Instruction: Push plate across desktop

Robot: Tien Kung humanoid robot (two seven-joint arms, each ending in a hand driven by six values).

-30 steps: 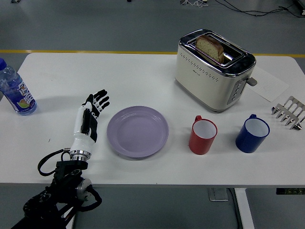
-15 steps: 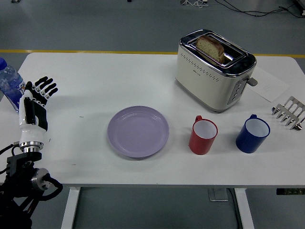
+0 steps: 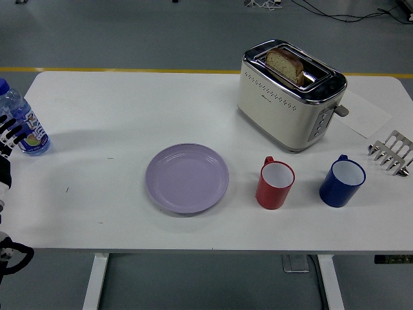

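A lilac plate [image 3: 187, 178] lies flat on the white table [image 3: 129, 110], a little left of the middle near the front. My left hand [image 3: 8, 139] shows only at the far left edge, its black fingertips spread and holding nothing, well left of the plate and just in front of a water bottle. The right arm is out of view.
A water bottle [image 3: 20, 123] stands at the left edge. A cream toaster [image 3: 288, 95] with bread in it stands at the back right. A red mug [image 3: 275, 183] and a blue mug [image 3: 342, 181] stand right of the plate. A metal rack [image 3: 391, 152] sits far right.
My left hand has drawn back leftward from beside the plate to the picture's left edge. The plate has not moved.
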